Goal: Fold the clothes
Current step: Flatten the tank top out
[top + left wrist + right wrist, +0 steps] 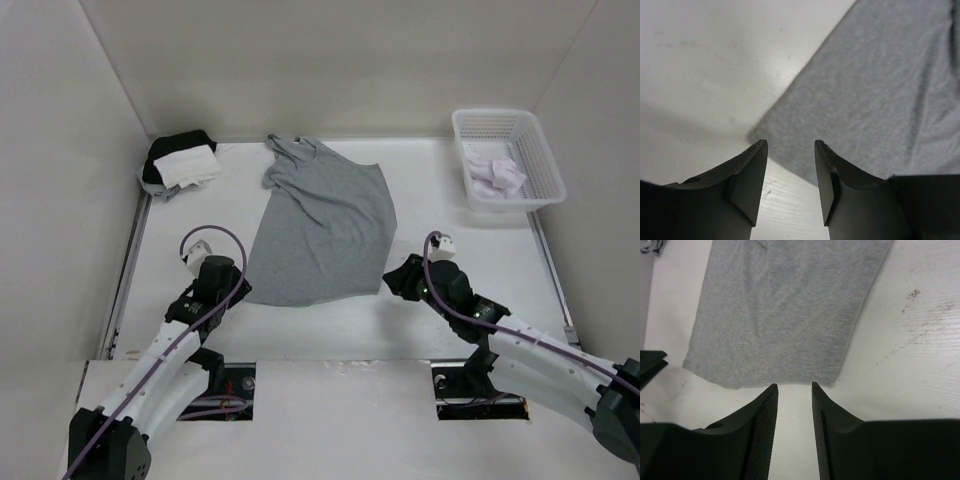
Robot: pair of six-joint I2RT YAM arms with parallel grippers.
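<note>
Top external, white table, pale walls, grey tank top flat

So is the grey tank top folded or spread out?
Spread out: the tank top lies flat, both bottom corners showing.

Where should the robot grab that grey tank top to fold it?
Probably the two near hem corners of the grey tank top, one per arm, sliding in low from the arms' side. It lies flat, hem nearest the arms, straps rumpled at the far end, so those corners are thin free edges.
</note>
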